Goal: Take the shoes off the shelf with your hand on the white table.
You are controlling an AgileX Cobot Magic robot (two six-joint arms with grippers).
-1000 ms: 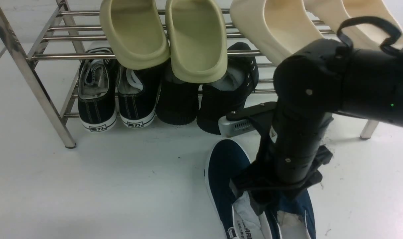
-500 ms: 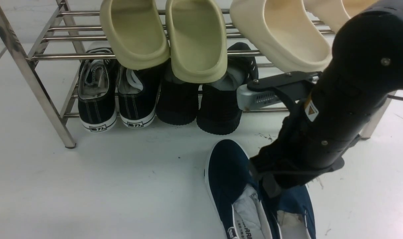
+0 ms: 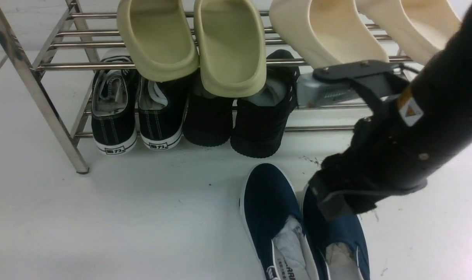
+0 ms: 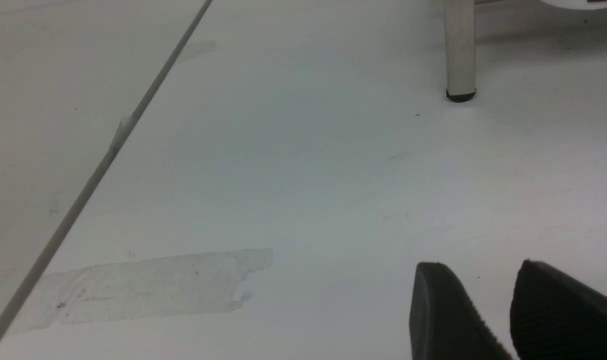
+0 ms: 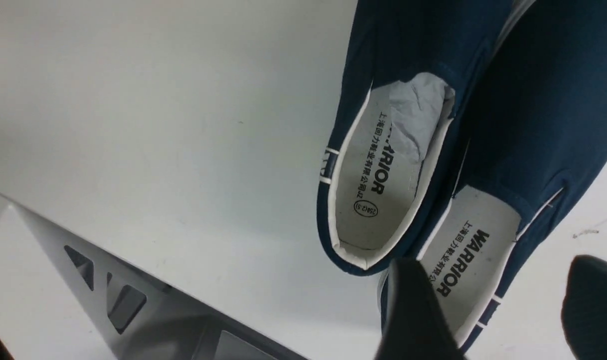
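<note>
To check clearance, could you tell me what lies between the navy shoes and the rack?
Only bare white table, a few dark scuffs; front view shows it.

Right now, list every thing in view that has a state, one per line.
navy shoes: off the shelf, side by side on the white table, openings up.
right gripper: open, above the navy shoes, holding nothing.
left gripper: fingers apart, empty, low over the table.
shelf: standing; the lower tier's right end is vacant.
black lace-up sneakers: on the lower tier.
all-black shoes: on the lower tier.
slippers: on the upper tier.
</note>
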